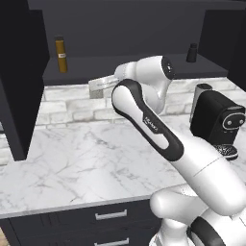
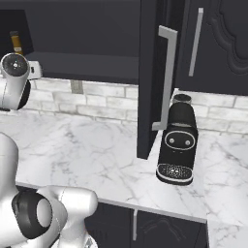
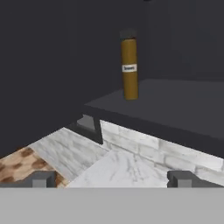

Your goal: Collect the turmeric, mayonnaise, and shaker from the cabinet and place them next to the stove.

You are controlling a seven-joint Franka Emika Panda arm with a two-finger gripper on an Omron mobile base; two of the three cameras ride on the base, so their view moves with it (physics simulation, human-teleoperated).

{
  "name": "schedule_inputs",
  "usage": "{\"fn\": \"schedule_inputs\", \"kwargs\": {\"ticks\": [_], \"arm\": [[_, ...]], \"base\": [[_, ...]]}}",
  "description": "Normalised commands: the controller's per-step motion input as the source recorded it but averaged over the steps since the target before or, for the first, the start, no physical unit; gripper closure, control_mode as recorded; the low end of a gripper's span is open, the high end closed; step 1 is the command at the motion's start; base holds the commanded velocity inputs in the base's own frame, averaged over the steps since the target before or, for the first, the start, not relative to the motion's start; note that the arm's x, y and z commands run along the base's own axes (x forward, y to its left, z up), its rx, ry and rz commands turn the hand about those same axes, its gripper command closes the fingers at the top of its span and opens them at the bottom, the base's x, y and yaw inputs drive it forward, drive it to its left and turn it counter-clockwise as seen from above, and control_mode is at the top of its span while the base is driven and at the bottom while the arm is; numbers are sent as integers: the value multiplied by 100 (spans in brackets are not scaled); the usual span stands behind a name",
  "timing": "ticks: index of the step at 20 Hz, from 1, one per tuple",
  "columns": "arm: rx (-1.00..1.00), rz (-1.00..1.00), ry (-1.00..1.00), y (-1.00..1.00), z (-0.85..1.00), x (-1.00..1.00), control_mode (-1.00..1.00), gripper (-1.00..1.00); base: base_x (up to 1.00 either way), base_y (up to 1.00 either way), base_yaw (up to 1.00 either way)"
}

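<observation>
Gripper (image 3: 112, 179), jaws wide apart and empty, faces the turmeric (image 3: 129, 69) standing upright on the cabinet (image 3: 175, 109) shelf.

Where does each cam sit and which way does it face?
Left base view: behind-left of the arm, looking forward-down at the counter and open cabinet; white arm crosses it.
Right base view: behind-right, facing the cabinet door and coffee machine; arm at left.
Hand view: on the hand, facing the turmeric; open gripper fingertips at bottom.
Shared: turmeric on the shelf.
</observation>
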Motion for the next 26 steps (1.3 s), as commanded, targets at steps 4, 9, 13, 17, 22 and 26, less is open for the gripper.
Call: {"fn": "schedule_inputs", "kwargs": {"ticks": [4, 9, 13, 17, 22, 26], "arm": [[0, 0, -8, 3, 33, 36, -100, -100], [0, 0, -4, 7, 14, 23, -100, -100], [0, 0, -1, -1, 1, 23, -100, -100], [1, 0, 0, 0, 0, 28, -100, -100], [0, 0, 0, 0, 3, 35, -100, -100], [1, 0, 0, 0, 0, 32, -100, -100]], "base": [[0, 0, 0], [0, 0, 0], [0, 0, 0], [0, 0, 0], [0, 0, 0], [0, 0, 0]]}}
